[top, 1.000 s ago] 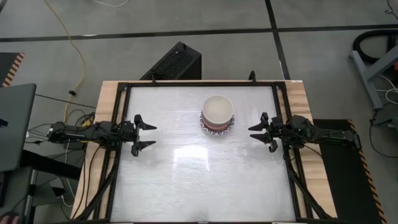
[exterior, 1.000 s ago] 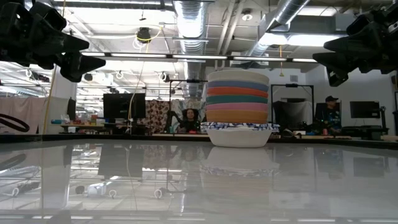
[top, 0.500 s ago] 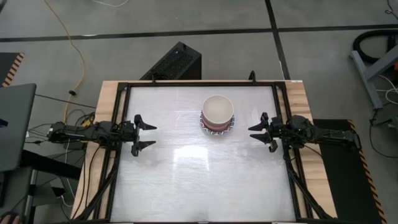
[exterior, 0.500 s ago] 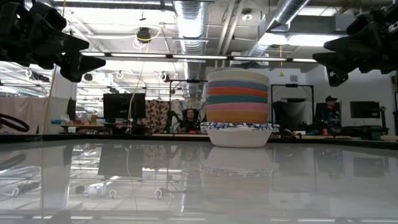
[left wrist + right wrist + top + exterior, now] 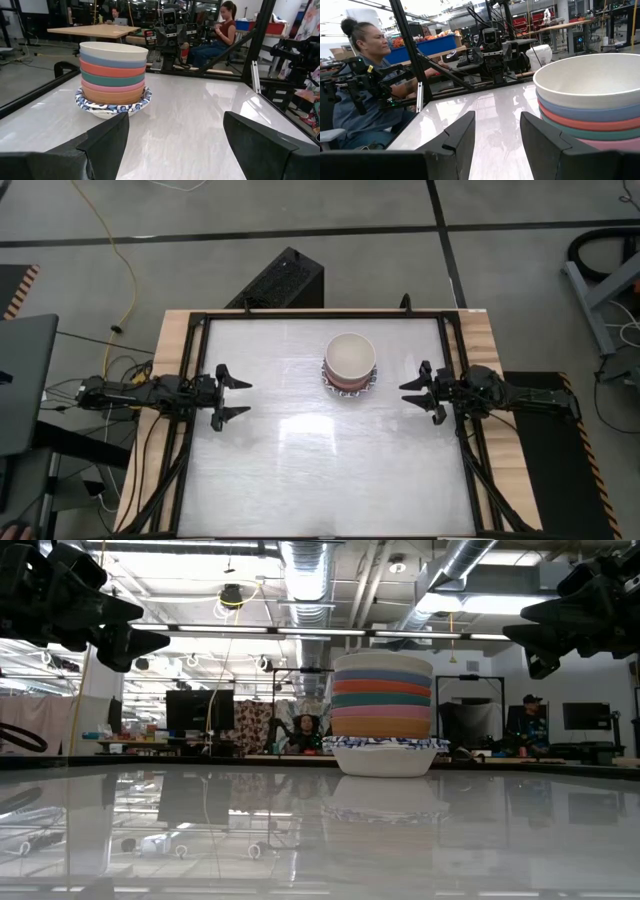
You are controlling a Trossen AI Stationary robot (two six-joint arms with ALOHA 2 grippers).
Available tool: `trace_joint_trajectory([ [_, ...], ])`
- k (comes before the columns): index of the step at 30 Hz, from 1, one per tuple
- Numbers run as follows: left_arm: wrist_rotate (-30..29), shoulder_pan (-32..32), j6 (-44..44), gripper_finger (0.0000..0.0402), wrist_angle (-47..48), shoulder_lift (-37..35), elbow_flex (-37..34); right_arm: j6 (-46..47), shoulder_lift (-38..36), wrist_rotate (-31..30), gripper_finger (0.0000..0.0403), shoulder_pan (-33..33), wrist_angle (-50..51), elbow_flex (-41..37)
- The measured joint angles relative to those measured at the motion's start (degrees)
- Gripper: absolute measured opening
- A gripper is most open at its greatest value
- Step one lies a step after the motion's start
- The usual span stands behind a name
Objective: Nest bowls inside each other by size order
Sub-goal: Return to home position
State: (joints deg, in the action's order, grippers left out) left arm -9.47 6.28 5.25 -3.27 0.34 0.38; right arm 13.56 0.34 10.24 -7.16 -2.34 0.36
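The bowls stand nested in one stack [image 5: 350, 363] on the table's far middle. A wide white bowl with a blue-patterned rim [image 5: 385, 753] rests on the table at the bottom. Above it sit orange, pink, green, red and blue bowls, with a cream bowl [image 5: 113, 50] on top. The stack also shows in the right wrist view [image 5: 592, 102]. My left gripper [image 5: 232, 396] is open and empty at the table's left edge. My right gripper [image 5: 417, 392] is open and empty at the right edge. Both hang above the table.
A black frame [image 5: 320, 314] runs round the white table top. Bare table lies between the stack and each gripper and toward the near edge. People sit at desks in the room beyond the table [image 5: 225, 27], [image 5: 367, 85].
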Motion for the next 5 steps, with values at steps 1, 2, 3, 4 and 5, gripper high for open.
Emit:
trace_joint_trajectory([
  [1, 0.0, 0.0, 0.0, 0.0314, 0.0, 0.0, 0.0, 0.0, 0.0, 0.0, 0.0177, 0.0, 0.0, 0.0],
  [2, 0.0, 0.0, 0.0, 0.0314, 0.0, 0.0, 0.0, 0.0, 0.0, 0.0, 0.0177, 0.0, 0.0, 0.0],
  [3, 0.0, 0.0, 0.0, 0.0314, 0.0, 0.0, 0.0, 0.0, 0.0, 0.0, 0.0177, 0.0, 0.0, 0.0],
  [4, 0.0, 0.0, 0.0, 0.0314, 0.0, 0.0, 0.0, 0.0, 0.0, 0.0, 0.0177, 0.0, 0.0, 0.0],
  [5, 0.0, 0.0, 0.0, 0.0314, 0.0, 0.0, 0.0, 0.0, 0.0, 0.0, 0.0177, 0.0, 0.0, 0.0],
])
